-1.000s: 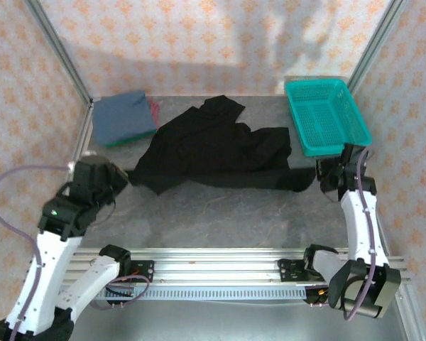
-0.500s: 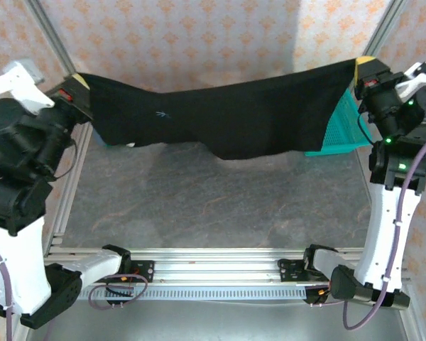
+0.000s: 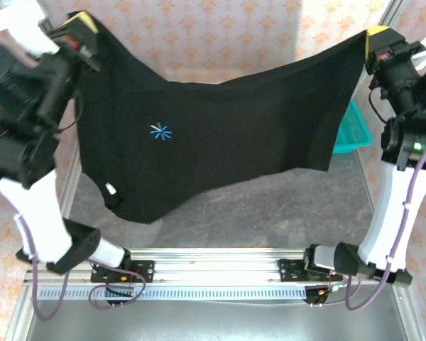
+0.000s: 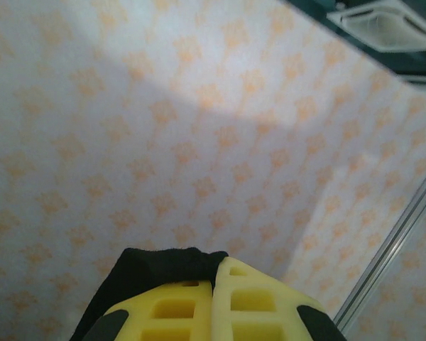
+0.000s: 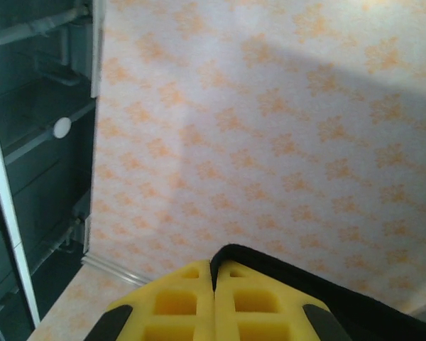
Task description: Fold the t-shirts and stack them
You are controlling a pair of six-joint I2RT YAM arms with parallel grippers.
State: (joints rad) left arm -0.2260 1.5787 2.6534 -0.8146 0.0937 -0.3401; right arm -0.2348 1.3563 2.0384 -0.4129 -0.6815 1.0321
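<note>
Most of teal basket (image 3: 355, 131) hidden behind black t-shirt (image 3: 220, 142) at 3 o'clock; left arm (image 3: 18, 121) blurred at 10 o'clock.

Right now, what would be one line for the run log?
left fingers: shut on black t-shirt end | right fingers: shut on other end | shirt: hangs spread between both | teal basket: behind shirt's right edge

teal basket (image 3: 355, 129), grey table (image 3: 270, 213), patterned wall (image 3: 220, 35)

Matt black cloth t-shirt (image 3: 220, 135)
</note>
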